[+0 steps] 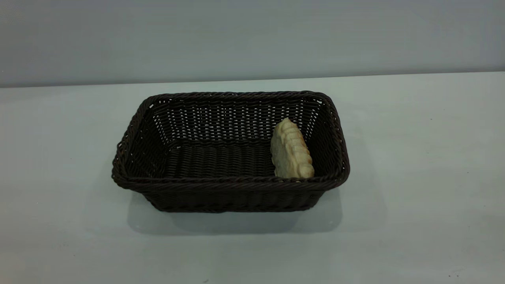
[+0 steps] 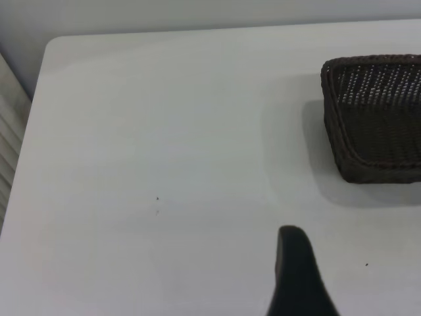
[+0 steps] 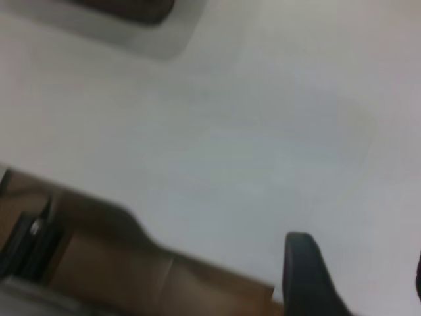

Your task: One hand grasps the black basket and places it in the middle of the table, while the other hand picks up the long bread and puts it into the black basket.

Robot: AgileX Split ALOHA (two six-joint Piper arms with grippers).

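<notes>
The black basket [image 1: 232, 182] stands on the white table [image 1: 418, 165] near its middle. The long bread [image 1: 291, 152] lies inside it, at the basket's right end, leaning against the wall. Neither gripper shows in the exterior view. In the left wrist view the basket's corner [image 2: 378, 125] is off to one side, and my left gripper [image 2: 358, 253] is over bare table, apart from the basket, with one black finger [image 2: 296, 276] showing and a wide empty gap beside it. My right gripper [image 3: 355, 266] is open and empty over the table near its edge; a dark blurred bit of the basket [image 3: 131, 6] shows far off.
The table's edge and rounded corner [image 2: 49, 49] show in the left wrist view. In the right wrist view the table's edge runs close to the gripper, with brown floor [image 3: 99, 270] beyond it. A grey wall [image 1: 252, 35] stands behind the table.
</notes>
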